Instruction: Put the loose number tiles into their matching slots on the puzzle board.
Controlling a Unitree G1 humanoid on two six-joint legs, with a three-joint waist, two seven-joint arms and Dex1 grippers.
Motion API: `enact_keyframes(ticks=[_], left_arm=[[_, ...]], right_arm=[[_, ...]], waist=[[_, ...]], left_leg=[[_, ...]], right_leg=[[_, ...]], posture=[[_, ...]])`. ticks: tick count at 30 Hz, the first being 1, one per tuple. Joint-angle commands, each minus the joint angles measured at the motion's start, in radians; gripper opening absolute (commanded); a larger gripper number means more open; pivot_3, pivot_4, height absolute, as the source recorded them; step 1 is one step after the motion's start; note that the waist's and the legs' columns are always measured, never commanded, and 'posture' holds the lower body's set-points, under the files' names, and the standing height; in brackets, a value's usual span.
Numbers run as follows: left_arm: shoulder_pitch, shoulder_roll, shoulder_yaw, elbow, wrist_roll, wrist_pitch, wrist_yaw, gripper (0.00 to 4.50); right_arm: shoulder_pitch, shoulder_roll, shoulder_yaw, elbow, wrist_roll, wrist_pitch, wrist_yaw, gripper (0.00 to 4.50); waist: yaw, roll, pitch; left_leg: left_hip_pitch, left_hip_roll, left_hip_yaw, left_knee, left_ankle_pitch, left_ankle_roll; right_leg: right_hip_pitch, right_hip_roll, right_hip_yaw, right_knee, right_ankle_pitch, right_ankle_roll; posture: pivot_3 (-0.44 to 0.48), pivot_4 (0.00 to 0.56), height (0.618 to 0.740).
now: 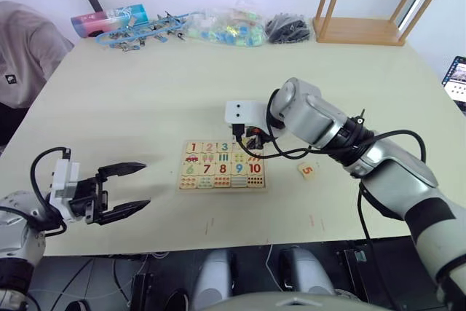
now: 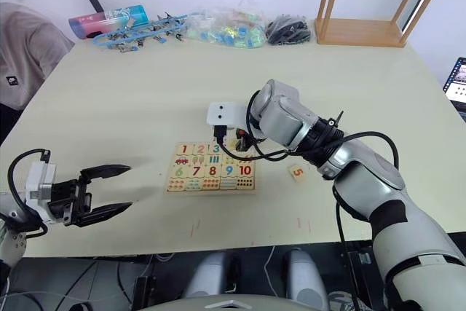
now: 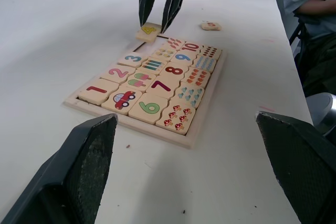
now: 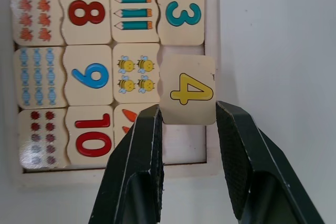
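The puzzle board (image 1: 222,189) lies at the table's middle, with tiles 1, 2 and 3 seated in its top row. My right gripper (image 4: 186,111) hangs over the board's top right corner, shut on the near edge of the yellow 4 tile (image 4: 187,88). That tile hovers askew over the frame (image 4: 211,24), beside the 3. A bare slot (image 4: 184,145) shows beneath it. The orange 5 tile (image 1: 307,170) lies loose on the table right of the board. My left gripper (image 1: 145,185) stands open and empty, well left of the board near the front edge.
A seated person (image 1: 22,56) is at the table's left side. Along the far edge lie blue clips (image 1: 138,34), plastic bags (image 1: 226,28) and a wooden rack (image 1: 364,30). A screen (image 1: 457,81) shows at the right edge.
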Motion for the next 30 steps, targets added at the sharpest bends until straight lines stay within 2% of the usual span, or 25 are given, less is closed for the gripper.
enact_keyframes(ticks=[1, 30], left_arm=[[0.005, 0.001, 0.034, -0.015, 0.007, 0.008, -0.029, 4.50], [0.021, -0.021, 0.055, -0.023, 0.018, 0.021, -0.029, 4.50]], right_arm=[[-0.030, 0.013, -0.007, 0.008, -0.025, -0.021, -0.006, 0.92], [-0.009, 0.076, 0.002, 0.070, -0.093, -0.063, 0.024, 0.92]], waist=[[-0.001, 0.000, 0.000], [-0.022, 0.001, 0.001]], left_leg=[[0.000, 0.000, 0.000, 0.000, 0.000, 0.000], [0.000, 0.001, -0.003, -0.001, 0.000, 0.000]], right_leg=[[0.000, 0.000, 0.000, 0.000, 0.000, 0.000], [0.000, -0.001, -0.001, 0.000, 0.000, 0.000]], posture=[[0.000, 0.150, 0.737], [0.000, 0.150, 0.737]])
